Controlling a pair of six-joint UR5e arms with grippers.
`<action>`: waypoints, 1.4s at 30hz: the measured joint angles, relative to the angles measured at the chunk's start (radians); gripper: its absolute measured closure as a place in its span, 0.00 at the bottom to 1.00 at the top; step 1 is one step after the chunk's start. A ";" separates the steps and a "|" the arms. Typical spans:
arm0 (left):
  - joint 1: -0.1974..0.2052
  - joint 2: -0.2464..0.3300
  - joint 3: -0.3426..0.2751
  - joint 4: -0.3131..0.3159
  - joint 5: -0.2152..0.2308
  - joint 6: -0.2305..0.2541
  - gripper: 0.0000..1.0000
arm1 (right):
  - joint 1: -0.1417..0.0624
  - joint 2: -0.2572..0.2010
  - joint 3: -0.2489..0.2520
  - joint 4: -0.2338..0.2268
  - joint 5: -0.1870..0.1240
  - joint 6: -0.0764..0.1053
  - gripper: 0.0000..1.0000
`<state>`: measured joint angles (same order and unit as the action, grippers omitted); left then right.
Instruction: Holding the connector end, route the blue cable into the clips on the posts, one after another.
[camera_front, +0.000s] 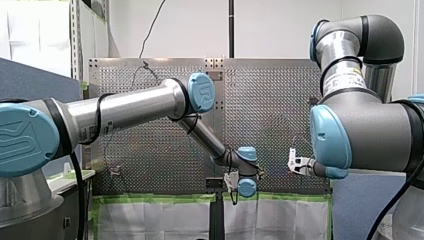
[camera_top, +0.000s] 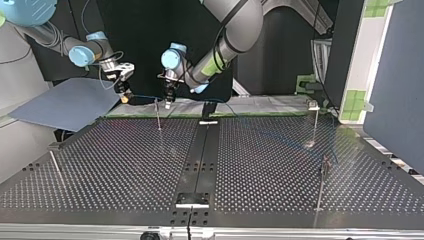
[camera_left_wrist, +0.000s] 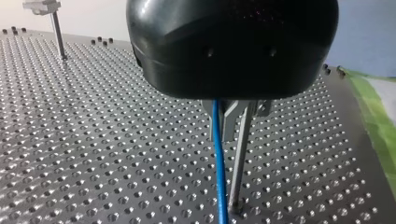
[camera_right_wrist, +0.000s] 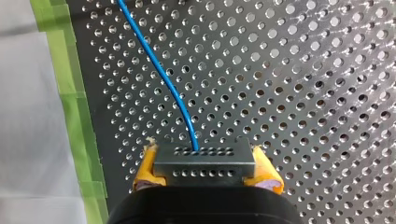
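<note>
In the right wrist view my right gripper is shut, its yellow pads clamping a grey connector block. The blue cable leaves the block and curves away over the perforated plate. Across the table, in the top view, the cable spans from my right gripper to my left gripper, just above a thin post. From the left wrist, the black gripper is shut on the cable, which hangs right beside that post.
Other thin posts stand at the top view's left, right and right front. Green tape marks the table edge near my right gripper. A grey-blue board lies at the top view's left, off the table.
</note>
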<state>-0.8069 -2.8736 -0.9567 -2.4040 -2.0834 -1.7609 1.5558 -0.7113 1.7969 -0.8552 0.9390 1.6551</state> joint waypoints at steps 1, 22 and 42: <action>0.002 0.000 0.002 0.000 0.001 0.000 1.00 | 0.001 0.000 -0.001 0.000 0.001 0.000 1.00; 0.017 -0.061 0.070 -0.011 0.016 0.002 1.00 | 0.007 0.001 -0.003 -0.030 0.064 -0.004 1.00; 0.024 -0.063 0.076 -0.011 0.018 0.002 1.00 | 0.015 0.003 -0.003 -0.173 0.039 -0.022 1.00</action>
<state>-0.7832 -2.9363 -0.8803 -2.4147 -2.0656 -1.7591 1.5709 -0.7080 1.7942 -1.0286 0.9785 1.6330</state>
